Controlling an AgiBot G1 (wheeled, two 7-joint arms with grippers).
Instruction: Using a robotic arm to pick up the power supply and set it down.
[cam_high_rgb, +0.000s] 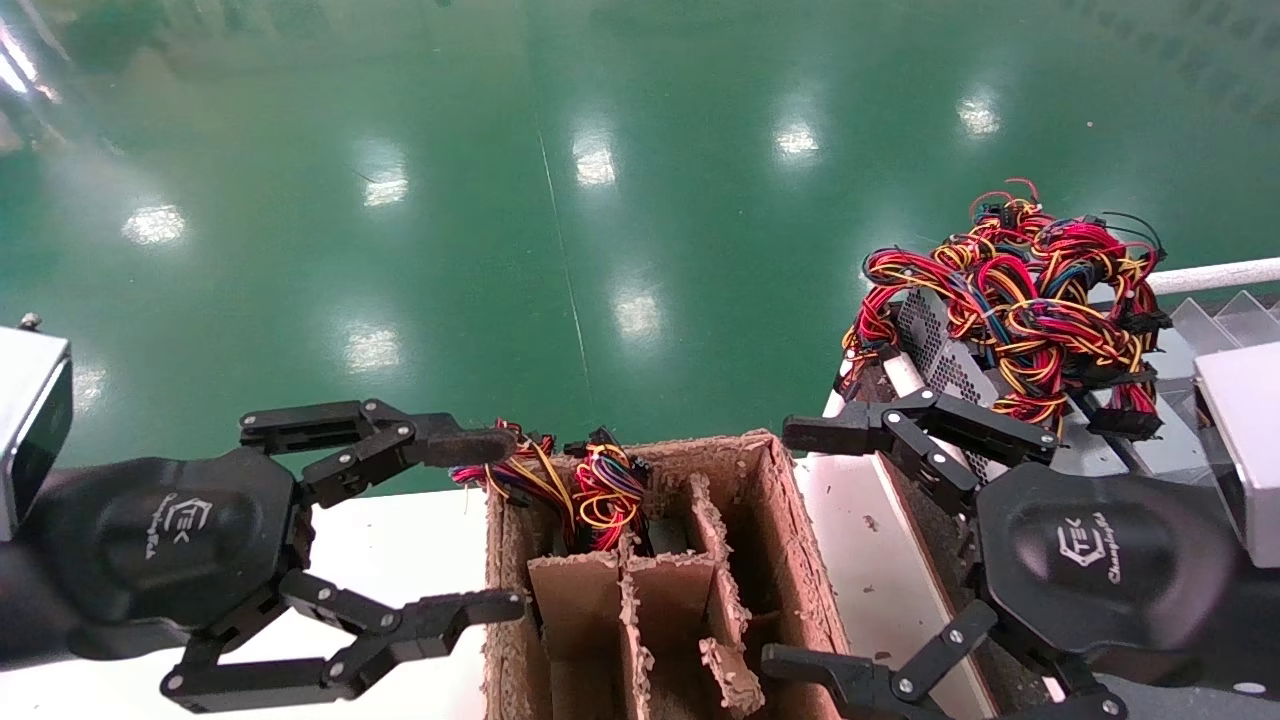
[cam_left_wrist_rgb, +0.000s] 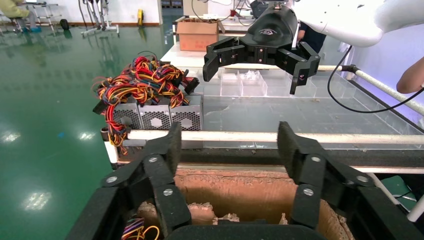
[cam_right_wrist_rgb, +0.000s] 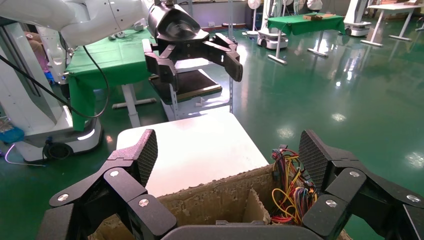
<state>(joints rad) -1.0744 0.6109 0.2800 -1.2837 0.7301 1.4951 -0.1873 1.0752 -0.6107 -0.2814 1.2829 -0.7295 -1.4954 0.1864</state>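
Several grey power supplies (cam_high_rgb: 935, 345) with red, yellow and blue wire bundles (cam_high_rgb: 1020, 290) stand in a row at the right, also in the left wrist view (cam_left_wrist_rgb: 156, 117). Another wire bundle (cam_high_rgb: 590, 490) sticks out of the far left compartment of the brown divided cardboard box (cam_high_rgb: 775, 500); whatever it belongs to is hidden inside. My left gripper (cam_high_rgb: 490, 525) hangs open at the box's left side, holding nothing. My right gripper (cam_high_rgb: 800, 550) hangs open at the box's right side, just short of the power supplies, also holding nothing.
The box sits between a white tabletop (cam_high_rgb: 390, 540) on the left and a grey work surface with a white rail (cam_high_rgb: 1210, 275) on the right. Clear plastic bins (cam_left_wrist_rgb: 240, 82) stand to the right of the power supplies. Green floor lies beyond.
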